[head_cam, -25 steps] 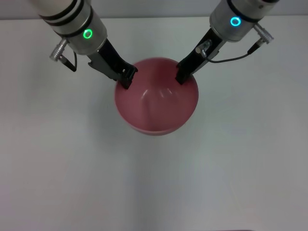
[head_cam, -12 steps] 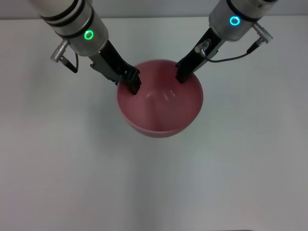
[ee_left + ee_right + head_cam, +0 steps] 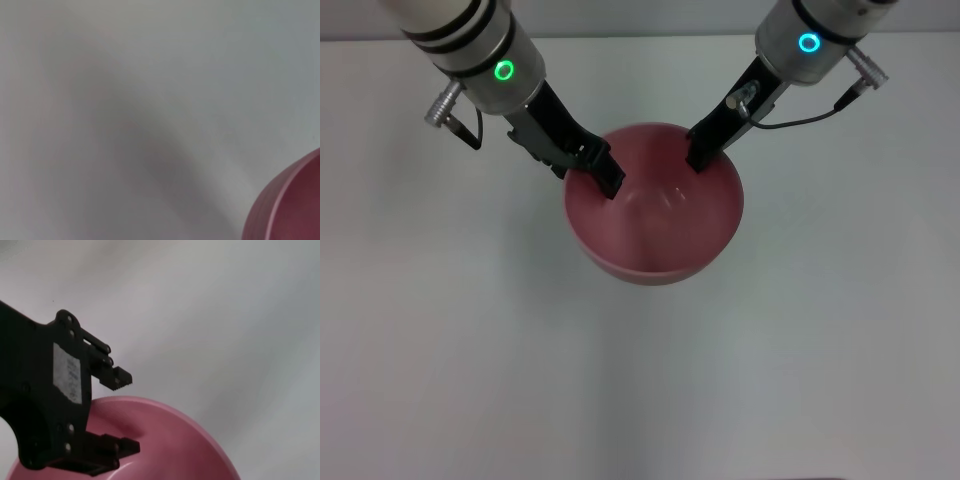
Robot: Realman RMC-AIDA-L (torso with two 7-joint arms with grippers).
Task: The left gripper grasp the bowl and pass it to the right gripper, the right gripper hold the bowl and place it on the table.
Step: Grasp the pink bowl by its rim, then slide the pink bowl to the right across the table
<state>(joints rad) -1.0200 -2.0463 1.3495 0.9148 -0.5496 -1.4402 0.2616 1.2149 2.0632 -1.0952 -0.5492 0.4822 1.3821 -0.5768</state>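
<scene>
The pink bowl (image 3: 653, 215) is being held above the white surface (image 3: 440, 330) at frame centre. The left end effector (image 3: 604, 176) is opening at its upper-left rim. The right end effector (image 3: 701, 156) is pinching the upper-right rim.

Visible: 1 pink bowl (image 3: 655, 215); 1 white table (image 3: 440, 340); 2 grippers, namely 1 left gripper (image 3: 603, 174) on the arm with 1 green ring and 2 black bands, and 1 right gripper (image 3: 701, 152) on the arm with 1 cyan ring and 1 thin black cable. In the right wrist view, 2 toothed fingers (image 3: 116, 377) on the left gripper, 1 outside the bowl's rim and 1 inside.
</scene>
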